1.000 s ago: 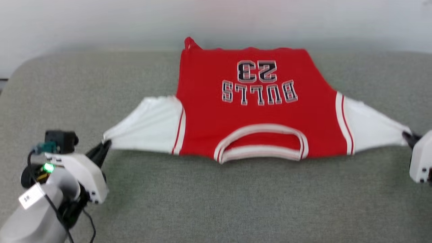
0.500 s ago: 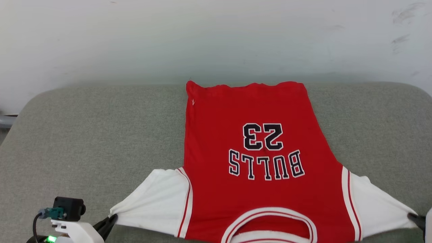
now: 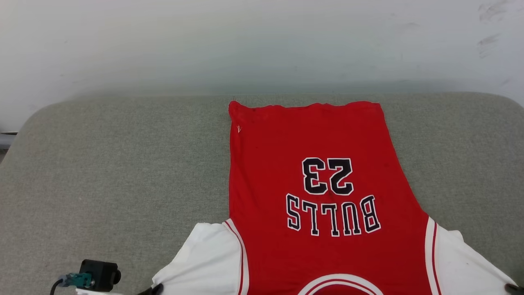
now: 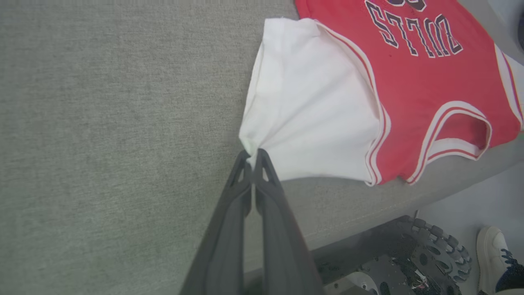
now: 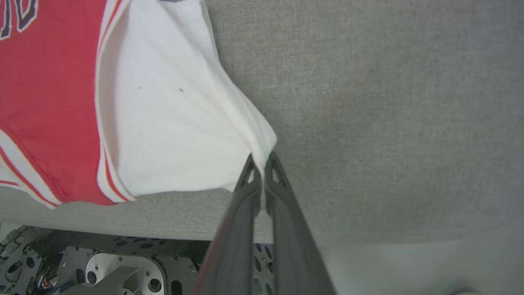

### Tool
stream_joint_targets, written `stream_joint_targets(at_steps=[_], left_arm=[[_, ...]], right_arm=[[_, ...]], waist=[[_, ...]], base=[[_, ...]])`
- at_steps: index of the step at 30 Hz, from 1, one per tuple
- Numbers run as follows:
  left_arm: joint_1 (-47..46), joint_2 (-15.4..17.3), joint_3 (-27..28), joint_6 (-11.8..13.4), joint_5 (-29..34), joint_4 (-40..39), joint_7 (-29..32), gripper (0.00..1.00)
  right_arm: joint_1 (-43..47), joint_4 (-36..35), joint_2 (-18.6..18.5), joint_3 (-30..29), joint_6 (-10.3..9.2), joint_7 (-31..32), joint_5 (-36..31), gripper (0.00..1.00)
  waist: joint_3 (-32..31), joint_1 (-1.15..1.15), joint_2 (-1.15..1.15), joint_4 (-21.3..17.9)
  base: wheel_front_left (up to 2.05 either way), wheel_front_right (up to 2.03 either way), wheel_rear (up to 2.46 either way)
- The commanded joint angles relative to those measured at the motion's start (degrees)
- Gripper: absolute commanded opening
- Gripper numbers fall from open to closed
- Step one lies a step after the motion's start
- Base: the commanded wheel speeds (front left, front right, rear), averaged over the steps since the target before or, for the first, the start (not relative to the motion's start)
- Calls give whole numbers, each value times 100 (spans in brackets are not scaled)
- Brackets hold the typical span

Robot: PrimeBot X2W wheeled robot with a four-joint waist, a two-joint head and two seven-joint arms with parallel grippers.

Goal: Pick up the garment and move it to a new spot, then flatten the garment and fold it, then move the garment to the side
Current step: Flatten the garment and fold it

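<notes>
The garment [image 3: 315,139] is a red jersey with white sleeves. It lies face up on the table, "BULLS 23" upside down to me, hem toward the wall and collar toward me. At the head view's bottom left edge, my left gripper [image 3: 154,289] is shut on the left sleeve's tip. The left wrist view shows this gripper [image 4: 254,155] pinching the white cloth of the garment [image 4: 413,82]. My right gripper [image 3: 511,288] is shut on the right sleeve's tip. The right wrist view has the same gripper [image 5: 262,162] and garment [image 5: 53,73]. Both sleeves are pulled out taut to the sides.
A grey-green padded table [image 3: 123,164] carries the garment, with a white wall [image 3: 262,45] behind it. The near table edge [image 4: 368,221] runs just past the collar, with the robot's base [image 4: 409,262] below it. A person's white shoe [image 4: 491,254] stands on the floor beside it.
The head camera has tilted up, so the whole picture has shifted down. Both grippers keep their hold on the sleeves, and the garment's body now looks longer and flatter on the table.
</notes>
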Motion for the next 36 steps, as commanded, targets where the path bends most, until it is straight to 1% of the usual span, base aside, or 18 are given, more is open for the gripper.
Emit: stream_joint_targets(at_steps=[1, 2, 3, 4, 8, 12, 15, 19, 22, 26, 27, 32, 36], left_arm=[[-93, -9, 41, 19, 50, -77, -34, 0], [-118, -10, 38, 31, 75, -118, -47, 0], [-138, -17, 28, 42, 91, -169, -39, 0], [-174, -26, 18, 43, 106, -230, -17, 0], [-316, 35, -66, 56, 186, -506, 168, 0], [-484, 101, -144, 146, 260, -881, 460, 0], [-623, 168, -168, 206, 350, -1171, 622, 0], [-831, 204, -223, 260, 461, -1483, 836, 0], [-995, 195, -268, 289, 558, -1664, 954, 0], [-1252, 115, -315, 243, 719, -1837, 1025, 0], [-1431, 39, -374, 199, 825, -1920, 1057, 0], [-1667, -119, -449, 152, 950, -1995, 1058, 0], [-1816, -251, -493, 91, 1015, -1995, 983, 0]], right_arm=[[74, -137, 89, -154, -12, 130, -109, 0], [68, -215, 134, -241, -12, 207, -153, 0], [39, -324, 164, -327, -12, 235, -223, 76], [15, -388, 221, -423, -12, 319, -243, 100], [-187, -778, 387, -737, -10, 759, -170, 100], [-528, -1317, 366, -1001, -9, 1345, -189, 100], [-1101, -1717, 364, -1100, -9, 1755, -174, 100], [-2058, -1901, 432, -1092, -9, 2464, -237, 100], [-2939, -1758, 414, -992, -9, 3023, -390, 100], [-4031, -1397, 490, -865, -9, 3547, -840, 100], [-4774, -1012, 488, -797, -9, 3821, -1262, 100], [-5746, -414, 403, -757, -9, 4026, -1920, 100], [-6305, 15, 416, -885, -9, 4056, -2371, 100]], waist=[[65, 0, 0, 32], [105, 0, 0, 41], [152, 0, 0, 55], [203, 0, 0, 75], [442, 0, 0, 193], [798, 0, 0, 352], [1167, 0, 0, 486], [1654, 0, 0, 722], [2062, 0, 0, 914], [2543, 0, 0, 1187], [2829, 0, 0, 1399], [3211, 0, 0, 1737], [3445, 0, 0, 1963]], base=[[0, 0, 0], [0, 0, 0], [0, 0, 0], [0, 0, 0], [0, 0, 0], [0, 0, 0], [0, 0, 0], [0, 0, 0], [0, 0, 0], [0, 0, 0], [0, 0, 0], [0, 0, 0], [0, 0, 0]])
